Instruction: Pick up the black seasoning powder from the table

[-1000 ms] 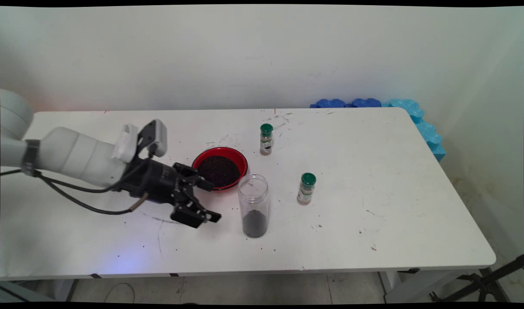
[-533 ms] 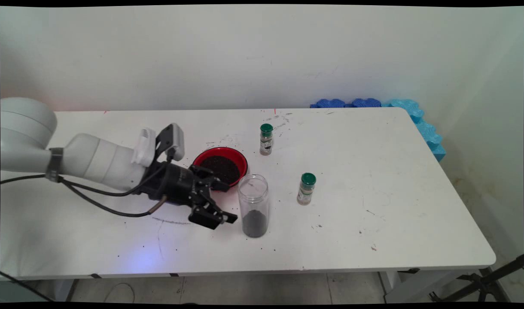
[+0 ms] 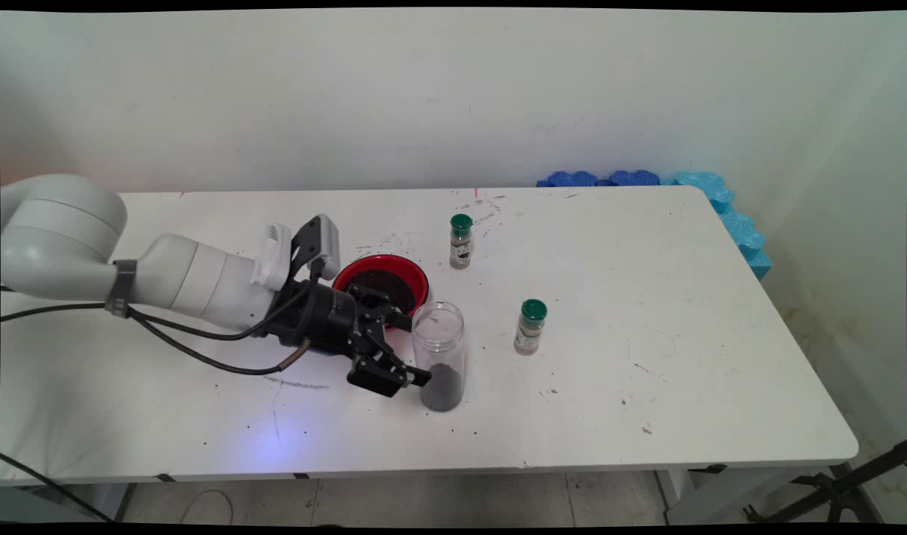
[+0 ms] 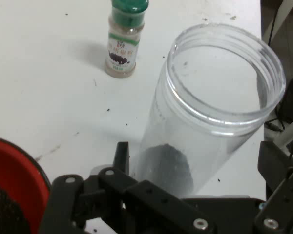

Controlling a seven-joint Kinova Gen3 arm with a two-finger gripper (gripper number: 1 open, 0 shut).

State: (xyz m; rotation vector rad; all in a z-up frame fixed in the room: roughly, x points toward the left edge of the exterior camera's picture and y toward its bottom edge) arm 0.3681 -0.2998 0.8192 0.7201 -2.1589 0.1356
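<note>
The arm reaches in low from the left and has advanced rightward over the past second. The gripper (image 3: 410,349) now straddles the lower part of the clear jar (image 3: 439,355); a second ago it stood well short of it. Jaws are spread wide, one finger (image 4: 120,158) on each side of the jar; whether either touches it cannot be told. The jar stands upright and lidless on the white table (image 3: 647,312), a layer of dark granules at its bottom, position unchanged. Just behind the gripper sits the red bowl (image 3: 383,286) of dark granules, partly hidden by the linkage. Right of it, at the rear, stands a green-capped spice bottle (image 3: 460,241); a second green-capped bottle (image 3: 529,327) stands right of the jar. None has moved.
</note>
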